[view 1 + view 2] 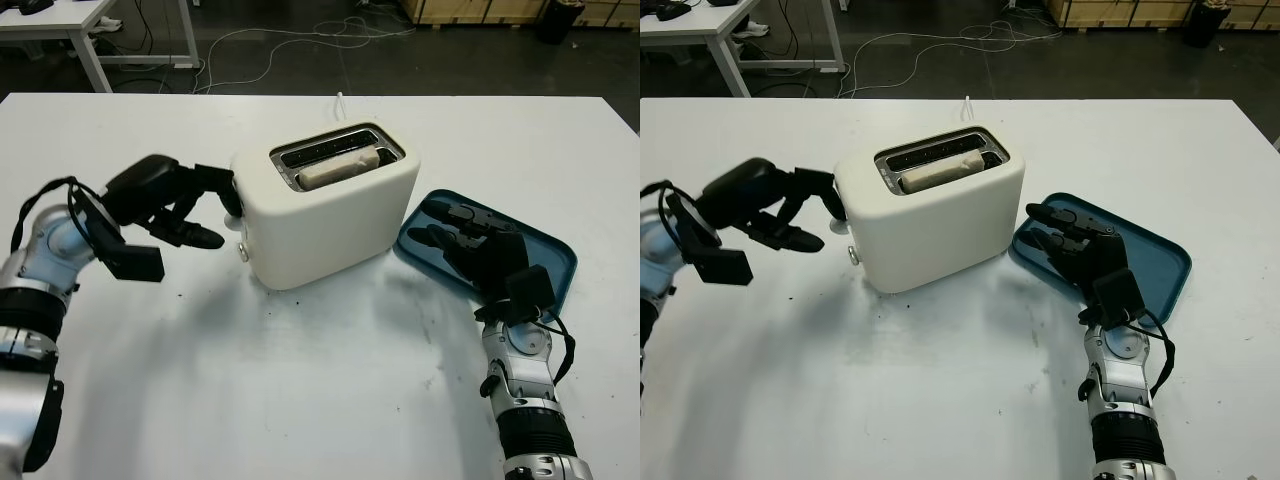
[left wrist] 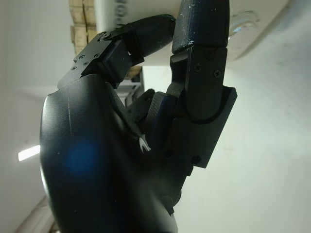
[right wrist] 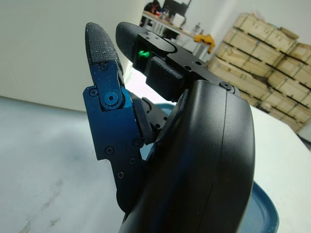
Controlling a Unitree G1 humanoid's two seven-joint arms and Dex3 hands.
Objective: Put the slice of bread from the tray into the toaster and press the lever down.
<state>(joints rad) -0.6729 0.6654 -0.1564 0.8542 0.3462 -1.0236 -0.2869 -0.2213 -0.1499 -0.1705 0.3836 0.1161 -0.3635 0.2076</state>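
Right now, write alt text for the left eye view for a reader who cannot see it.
A cream toaster stands on a white table with a slice of bread in its nearer slot. The left hand reaches to the toaster's left end, where the lever is, while the open right hand is over a blue tray to the right.

Both arms are silver metal with ribbed black segments and looping black cables. The left hand (image 1: 170,205) and right hand (image 1: 1085,255) have glossy black shells and jointed black fingers fastened with small screws. A green light glows on the right hand, whose fingertip pad (image 3: 101,46) is finely textured.
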